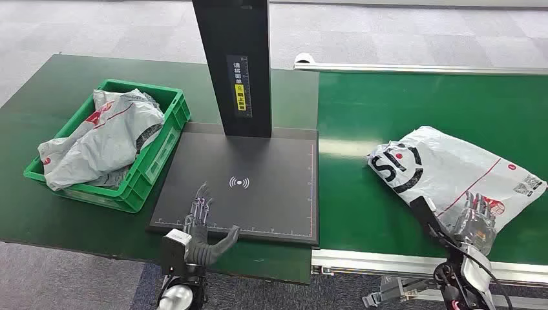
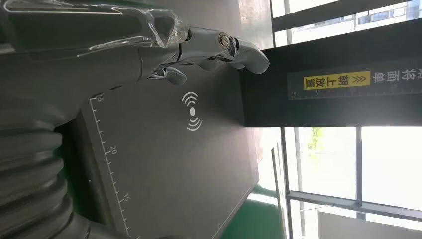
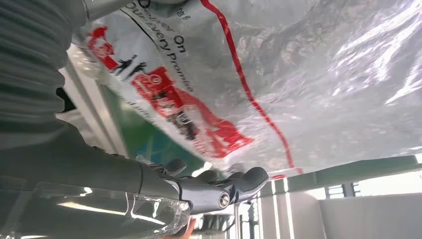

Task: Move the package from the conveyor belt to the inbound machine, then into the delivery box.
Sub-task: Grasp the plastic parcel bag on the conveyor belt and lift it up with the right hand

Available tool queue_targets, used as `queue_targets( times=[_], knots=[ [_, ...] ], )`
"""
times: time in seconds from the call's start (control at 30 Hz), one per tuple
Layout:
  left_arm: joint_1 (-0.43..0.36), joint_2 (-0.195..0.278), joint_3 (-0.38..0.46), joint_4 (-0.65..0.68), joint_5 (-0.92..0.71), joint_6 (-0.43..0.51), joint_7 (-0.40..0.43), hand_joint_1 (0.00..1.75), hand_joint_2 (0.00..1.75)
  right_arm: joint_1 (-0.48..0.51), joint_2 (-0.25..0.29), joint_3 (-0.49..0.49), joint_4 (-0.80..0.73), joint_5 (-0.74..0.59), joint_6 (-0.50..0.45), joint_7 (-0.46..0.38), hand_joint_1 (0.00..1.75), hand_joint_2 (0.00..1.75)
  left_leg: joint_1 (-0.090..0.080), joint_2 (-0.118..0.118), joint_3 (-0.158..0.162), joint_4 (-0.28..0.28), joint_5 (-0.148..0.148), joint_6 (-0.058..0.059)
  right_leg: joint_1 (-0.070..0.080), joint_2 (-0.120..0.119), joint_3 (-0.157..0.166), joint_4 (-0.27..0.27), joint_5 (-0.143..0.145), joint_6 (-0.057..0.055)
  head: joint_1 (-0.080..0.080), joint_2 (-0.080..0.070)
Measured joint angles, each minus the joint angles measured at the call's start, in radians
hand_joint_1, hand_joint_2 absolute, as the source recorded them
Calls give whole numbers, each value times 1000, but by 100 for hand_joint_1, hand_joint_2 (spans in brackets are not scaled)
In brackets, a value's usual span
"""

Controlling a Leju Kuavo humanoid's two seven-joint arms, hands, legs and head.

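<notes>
Lying on the belt: the package (image 1: 455, 171), a grey-white plastic mailer with black lettering and red print, sits on the green conveyor belt (image 1: 362, 116) at the robot's right, tilted across it, near the belt's near edge.
Right hand: the right hand (image 1: 477, 216) is at the package's near lower corner, fingers against the plastic; from the right wrist view the fingers (image 3: 244, 180) reach along above the bag's edge, but I cannot tell whether they have closed on it.
Left hand: the left hand (image 1: 201, 223) hovers over the near edge of the inbound machine's plate, fingers spread and straight, thumb out to the side, holding nothing.
Inbound machine: the inbound machine (image 1: 258, 194) is a flat black plate with a white signal mark, ruler marks along its edges, and a black post (image 1: 236, 64) with a yellow label.
Delivery box: the green delivery box (image 1: 152, 158) stands left of the plate, just beside it, with other grey mailers (image 1: 106, 139) piled inside.
</notes>
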Motion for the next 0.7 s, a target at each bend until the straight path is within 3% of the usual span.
queue_targets(
  times=[0.17, 0.3, 0.7],
  knots=[
    [13, -3, 3, -6, -8, -7, 4, 0, 175, -1, -21, -59, 4, 74, 3, 12, 0, 175, 0, 0, 0, 0, 0, 0, 0, 0, 0, 0, 0, 0, 0, 0],
    [22, -3, 7, -7, -11, -8, 6, 0, 175, -5, -24, -103, 19, 50, 48, -12, 0, 175, 0, 0, 0, 0, 0, 0, 0, 0, 0, 0, 0, 0, 0, 0],
    [41, -3, 16, -32, -25, 8, 33, 0, 175, -20, 21, -137, 72, -19, 133, -108, 0, 175, 0, 0, 0, 0, 0, 0, 0, 0, 0, 0, 0, 0, 0, 0]
  ],
)
